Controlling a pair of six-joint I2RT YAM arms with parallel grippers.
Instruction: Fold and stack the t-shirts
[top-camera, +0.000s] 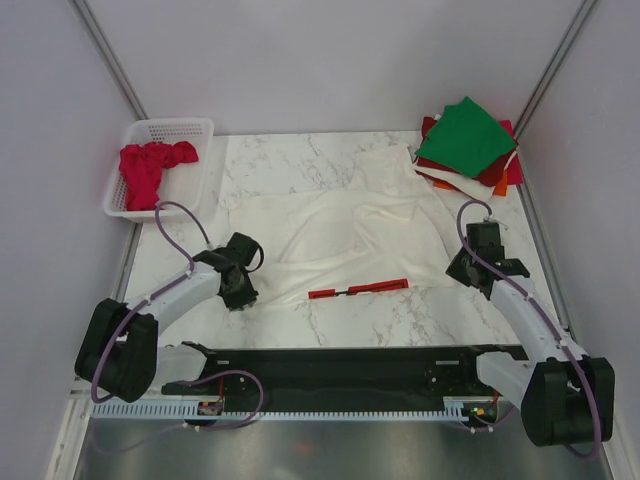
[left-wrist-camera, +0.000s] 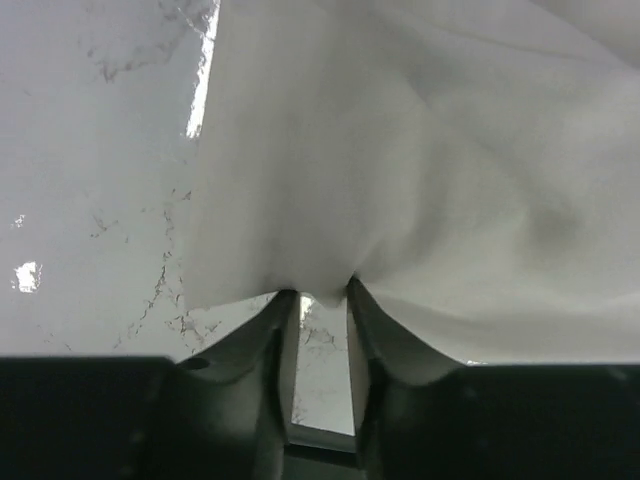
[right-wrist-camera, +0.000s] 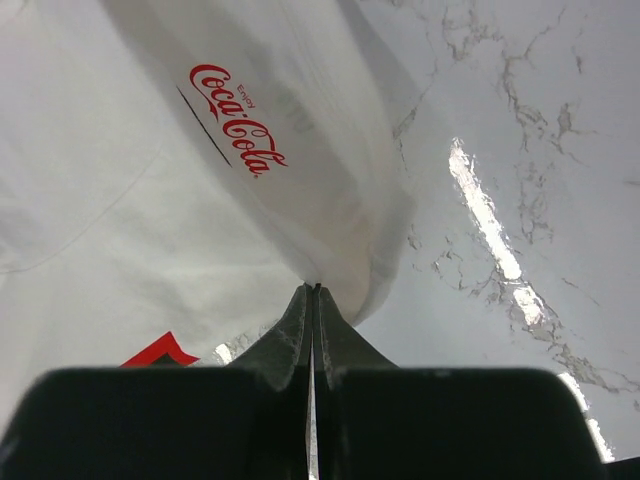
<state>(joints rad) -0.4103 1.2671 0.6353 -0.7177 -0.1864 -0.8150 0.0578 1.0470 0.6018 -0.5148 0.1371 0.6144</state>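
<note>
A large cream-white t-shirt (top-camera: 340, 225) lies spread and wrinkled across the middle of the marble table. Its red Coca-Cola logo (right-wrist-camera: 238, 118) shows in the right wrist view. My right gripper (top-camera: 460, 268) is at the shirt's right edge, and its jaws (right-wrist-camera: 316, 288) are shut on a fold of the cloth. My left gripper (top-camera: 240, 293) is at the shirt's near left corner. Its jaws (left-wrist-camera: 320, 295) stand apart, with the cloth's edge (left-wrist-camera: 330, 285) dipping between the tips. A red t-shirt (top-camera: 152, 168) is bunched in the basket. Folded t-shirts are stacked at the back right, a green one (top-camera: 465, 135) on top.
The white lattice basket (top-camera: 205, 128) stands at the back left corner. A narrow red strip (top-camera: 358, 289) lies at the shirt's near edge. Bare marble (top-camera: 400, 320) runs between the shirt and the black bar by the arm bases. Walls close in on both sides.
</note>
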